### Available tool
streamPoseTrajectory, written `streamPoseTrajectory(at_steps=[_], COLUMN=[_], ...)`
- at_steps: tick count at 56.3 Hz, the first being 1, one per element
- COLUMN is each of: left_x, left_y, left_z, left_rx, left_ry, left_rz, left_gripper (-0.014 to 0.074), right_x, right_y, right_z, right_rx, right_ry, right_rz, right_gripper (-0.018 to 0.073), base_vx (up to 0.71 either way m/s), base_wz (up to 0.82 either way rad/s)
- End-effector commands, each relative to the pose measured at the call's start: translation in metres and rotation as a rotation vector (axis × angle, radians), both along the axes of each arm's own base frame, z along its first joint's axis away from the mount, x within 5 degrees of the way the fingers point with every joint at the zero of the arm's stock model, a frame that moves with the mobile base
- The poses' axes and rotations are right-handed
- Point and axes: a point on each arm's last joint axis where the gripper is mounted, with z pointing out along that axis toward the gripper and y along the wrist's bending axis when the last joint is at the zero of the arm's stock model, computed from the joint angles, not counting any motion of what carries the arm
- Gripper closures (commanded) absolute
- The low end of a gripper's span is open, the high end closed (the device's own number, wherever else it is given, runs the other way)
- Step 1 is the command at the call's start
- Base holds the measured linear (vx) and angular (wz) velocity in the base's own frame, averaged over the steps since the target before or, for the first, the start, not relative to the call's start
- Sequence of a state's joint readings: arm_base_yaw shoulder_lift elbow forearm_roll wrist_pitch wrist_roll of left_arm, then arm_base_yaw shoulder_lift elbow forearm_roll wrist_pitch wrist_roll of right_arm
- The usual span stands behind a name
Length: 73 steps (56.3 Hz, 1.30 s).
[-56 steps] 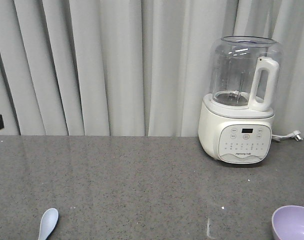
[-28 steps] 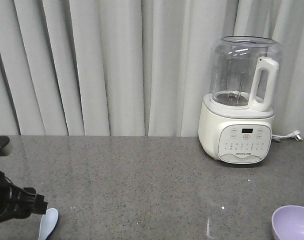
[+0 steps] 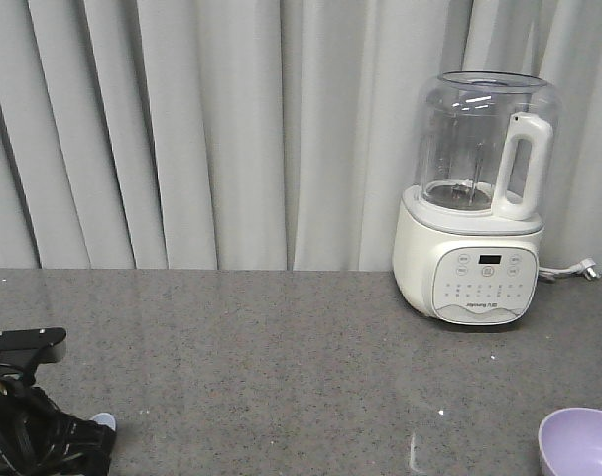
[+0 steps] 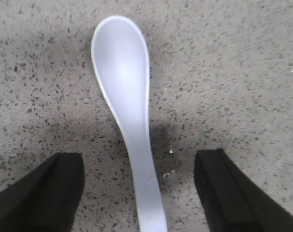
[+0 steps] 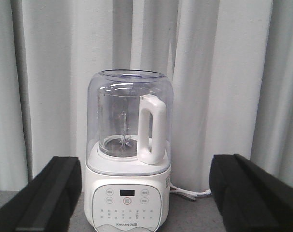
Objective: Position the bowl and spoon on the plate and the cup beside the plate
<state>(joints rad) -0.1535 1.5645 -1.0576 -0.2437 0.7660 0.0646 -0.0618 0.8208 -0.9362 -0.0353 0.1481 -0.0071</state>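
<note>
your left arm (image 3: 33, 436) has come into the front view within the last second. at first the near-left corner of the counter (image 3: 281, 347) held only the spoon (image 3: 104, 421), then the arm edged in beside it. now it sits over the spoon, so only a pale sliver of the scoop shows past the black wrist. the bowl (image 3: 580, 441) at the near-right edge has not moved, nor has the blender (image 3: 474, 198) at the back. i read that as the spoon pick being lined up, with nothing placed yet.

the left wrist view gives you what the front view hides. the spoon (image 4: 121, 72) lies flat on the speckled counter, hollow side up as far as i can judge. its scoop points away from the camera and its handle runs back between the two fingers. the left gripper (image 4: 136, 162) is spread wide, with one finger well out on either side of the handle and neither touching it, so it holds nothing. i cannot tell from here whether the fingertips are down at counter level.

the right wrist view shows the right gripper (image 5: 146, 193) spread apart too and empty. it looks level at the blender and the curtain (image 5: 233, 72), well away from the work. the front view does not show that arm at all.

the plate and the cup are in none of the views, so you cannot judge from here where the spoon has to go.
</note>
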Motion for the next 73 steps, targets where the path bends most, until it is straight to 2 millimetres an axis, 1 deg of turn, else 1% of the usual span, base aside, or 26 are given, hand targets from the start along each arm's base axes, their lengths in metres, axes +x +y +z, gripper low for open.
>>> streamPoseTrajectory(at_steps=[1,9,23,30,39,50,54,59,62,66,72,73], left_x=[0.007,0.011,0.015,0.015,0.015,0.014,0.013,0.013,0.012,0.011,0.01,0.01], left_y=[-0.002,-0.006,-0.02,-0.019,-0.013,-0.013,-0.013,-0.013,-0.013,-0.012,-0.012,-0.012], left_z=[0.01,-0.001,-0.012,-0.018,-0.018,-0.019,-0.019,-0.019,-0.019,-0.02,-0.02,-0.02], left_rx=[-0.001,0.043,0.052,0.108,0.16,0.164,0.166,0.169,0.17,0.175,0.189,0.19], left_ry=[-0.055,-0.036,-0.034,-0.01,-0.005,0.005,0.013,0.022,0.029,0.039,0.046,0.047], left_rz=[0.027,0.011,-0.012,-0.027,-0.002,-0.001,-0.001,-0.002,-0.003,-0.009,-0.042,-0.046], left_gripper=[0.0011,0.0011,0.0011,0.0029,0.0066,0.0096,0.0119,0.0186,0.0258,0.0375,0.0591,0.0605], right_x=[-0.004,-0.003,-0.003,-0.003,-0.003,-0.003,-0.003,-0.003,-0.003,-0.003,-0.003,-0.003], right_y=[0.0,0.0,0.0,0.0,0.0,0.0,0.0,0.0,0.0,0.0,0.0,0.0], right_z=[0.019,0.018,0.018,0.018,0.018,0.018,0.018,0.018,0.018,0.018,0.018,0.018], right_rx=[-0.024,-0.023,-0.023,-0.023,-0.023,-0.023,-0.023,-0.023,-0.023,-0.023,-0.023,-0.023], right_ry=[-0.112,-0.11,-0.11,-0.11,-0.11,-0.11,-0.11,-0.11,-0.11,-0.11,-0.111,-0.111], right_rz=[-0.003,-0.003,-0.003,-0.003,-0.003,-0.003,-0.003,-0.003,-0.003,-0.003,-0.002,-0.002], right_gripper=[-0.0024,-0.0024,-0.0024,-0.0024,-0.0024,-0.0024,-0.0024,-0.0024,-0.0024,-0.0024,-0.0024,-0.0024], base_vx=[0.0,0.0,0.0,0.0,0.0,0.0,0.0,0.0,0.0,0.0,0.0,0.0], base_wz=[0.0,0.0,0.0,0.0,0.0,0.0,0.0,0.0,0.0,0.0,0.0,0.0])
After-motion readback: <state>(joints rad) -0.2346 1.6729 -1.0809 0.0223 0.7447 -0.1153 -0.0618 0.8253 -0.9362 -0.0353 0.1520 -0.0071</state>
